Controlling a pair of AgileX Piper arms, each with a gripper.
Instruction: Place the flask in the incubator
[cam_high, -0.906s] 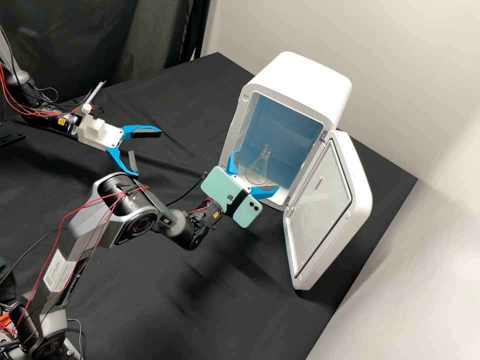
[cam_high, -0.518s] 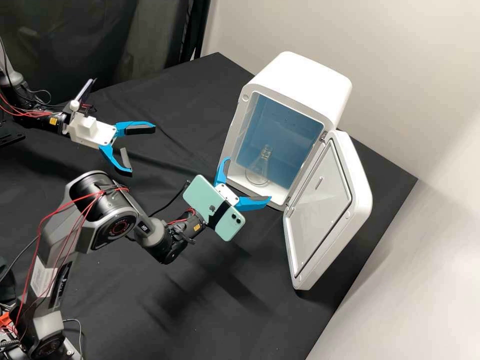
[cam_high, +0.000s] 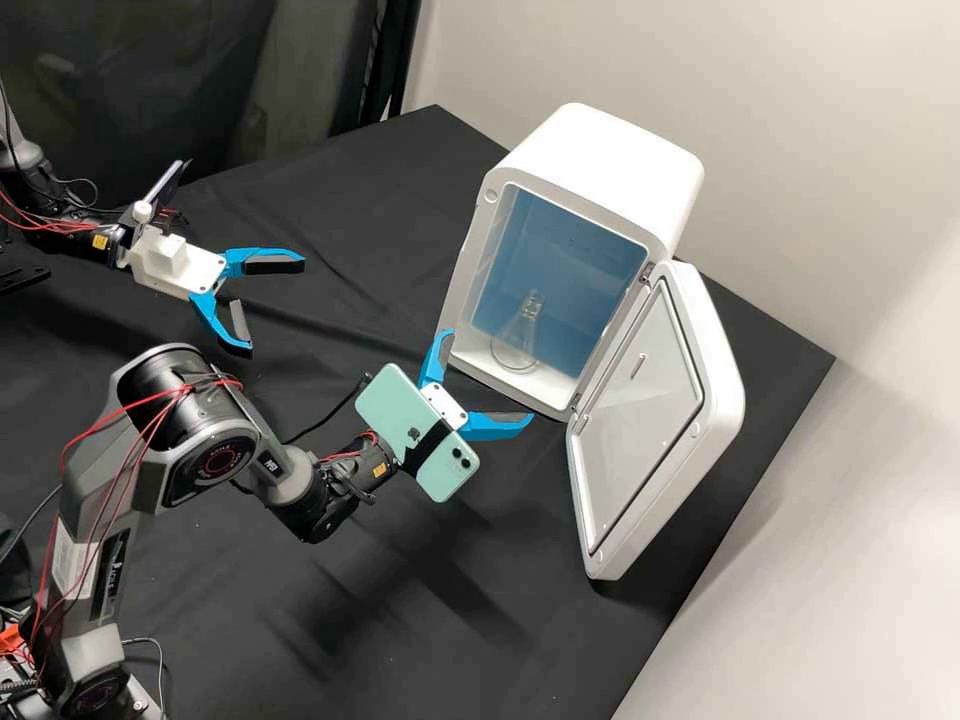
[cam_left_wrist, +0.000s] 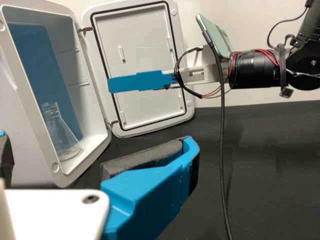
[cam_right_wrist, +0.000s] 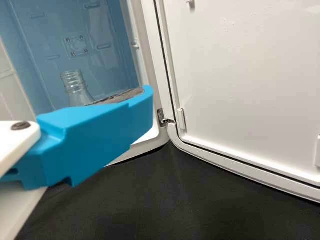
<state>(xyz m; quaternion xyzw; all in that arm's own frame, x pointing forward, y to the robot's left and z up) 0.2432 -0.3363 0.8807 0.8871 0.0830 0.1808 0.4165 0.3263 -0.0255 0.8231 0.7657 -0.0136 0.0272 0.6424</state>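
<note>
Nearest, the right arm (cam_high: 190, 440) rises from the front left of the counter (cam_high: 420, 620) and stretches toward the incubator (cam_high: 600, 165), with a green phone (cam_high: 415, 430) strapped at its wrist. Bare black cloth lies beneath it and to its right.

The right pincer (cam_high: 487, 377) hangs just outside the incubator's lower front rim, its fingers spread wide apart and holding nothing. One finger lies beside the left edge of the opening, the other below the sill.

The door (cam_high: 650, 420) is swung wide open to the right, its lower corner close to the counter's right edge.

The flask (cam_high: 520, 330) stands upright on the floor of the blue chamber, set in from the sill, with room around it.

Farther back on the left, the left pincer (cam_high: 268, 305) hovers over open counter, well apart from the incubator, its fingers apart and empty.
</note>
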